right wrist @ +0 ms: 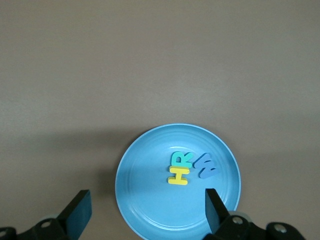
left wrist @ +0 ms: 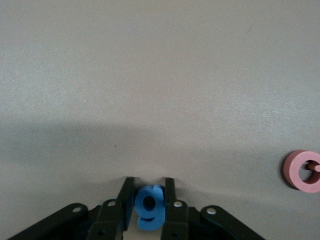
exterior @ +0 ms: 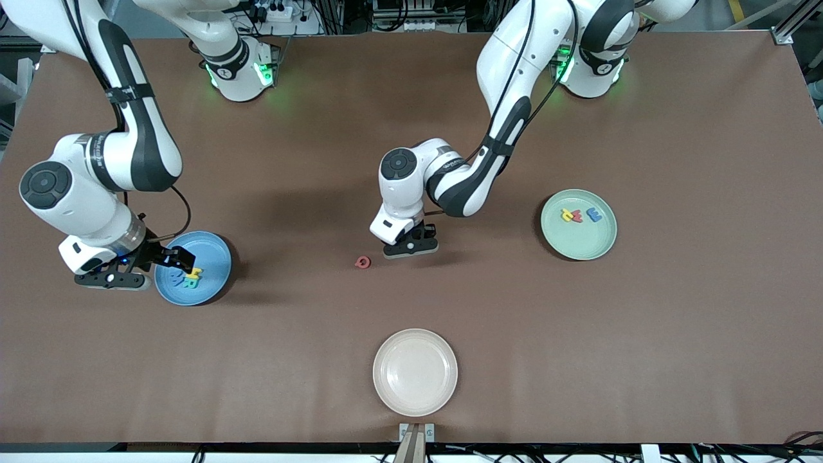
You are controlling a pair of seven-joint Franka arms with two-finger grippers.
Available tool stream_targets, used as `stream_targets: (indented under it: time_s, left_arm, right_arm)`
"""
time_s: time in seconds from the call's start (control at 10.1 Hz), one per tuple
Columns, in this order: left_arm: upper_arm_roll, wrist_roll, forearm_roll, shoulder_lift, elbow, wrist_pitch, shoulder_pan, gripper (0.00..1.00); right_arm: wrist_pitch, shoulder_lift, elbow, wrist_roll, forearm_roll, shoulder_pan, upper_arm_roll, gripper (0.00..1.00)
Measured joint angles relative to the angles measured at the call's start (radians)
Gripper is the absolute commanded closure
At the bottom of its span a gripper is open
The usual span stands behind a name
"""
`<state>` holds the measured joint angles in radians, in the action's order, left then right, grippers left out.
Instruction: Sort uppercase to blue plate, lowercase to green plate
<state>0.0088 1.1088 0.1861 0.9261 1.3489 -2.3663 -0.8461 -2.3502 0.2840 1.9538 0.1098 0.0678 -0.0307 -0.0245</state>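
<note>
My left gripper [exterior: 411, 249] is low over the table's middle, closing on the blue g [left wrist: 150, 207], which sits between its fingers [left wrist: 127, 190]. The red Q [exterior: 363, 262] lies on the table just beside it, toward the right arm's end, and shows in the left wrist view [left wrist: 303, 171]. My right gripper [exterior: 180, 258] is open and empty over the blue plate [exterior: 215, 254]. That plate [right wrist: 150, 200] holds the yellow H [right wrist: 178, 175], teal R [right wrist: 181, 160] and blue M [right wrist: 206, 166]. The green plate [exterior: 578, 241] holds the yellow r [exterior: 568, 215], red w [exterior: 577, 217] and blue e [exterior: 594, 215].
A cream plate [exterior: 415, 372] with nothing on it stands near the table's edge closest to the front camera, at mid width. The brown table [exterior: 675, 334] spreads wide around the plates.
</note>
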Motion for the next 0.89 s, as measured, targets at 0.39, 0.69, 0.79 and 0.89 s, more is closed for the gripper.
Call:
stream_targets:
  time_s: [0.39,0.69,0.79,0.89]
  left_arm:
    - [-0.001,0.0,0.0,-0.001,-0.007,0.033,0.0,0.8]
    - [-0.013,-0.008,0.0,-0.009,-0.013,0.109,0.011,0.82]
    - [-0.023,-0.022,-0.002,-0.013,-0.013,0.14,0.023,0.83]
    - [-0.03,-0.046,-0.012,-0.02,-0.012,0.178,0.034,0.83]
  right_arm:
    - [0.0,0.011,-0.005,0.105,-0.001,-0.02,0.039,0.0]
    - [0.002,0.011,-0.005,0.151,-0.001,-0.03,0.05,0.0]
    - [0.002,0.011,-0.005,0.163,-0.001,-0.036,0.052,0.0]
    - [0.004,0.011,-0.005,0.178,-0.001,-0.042,0.059,0.0]
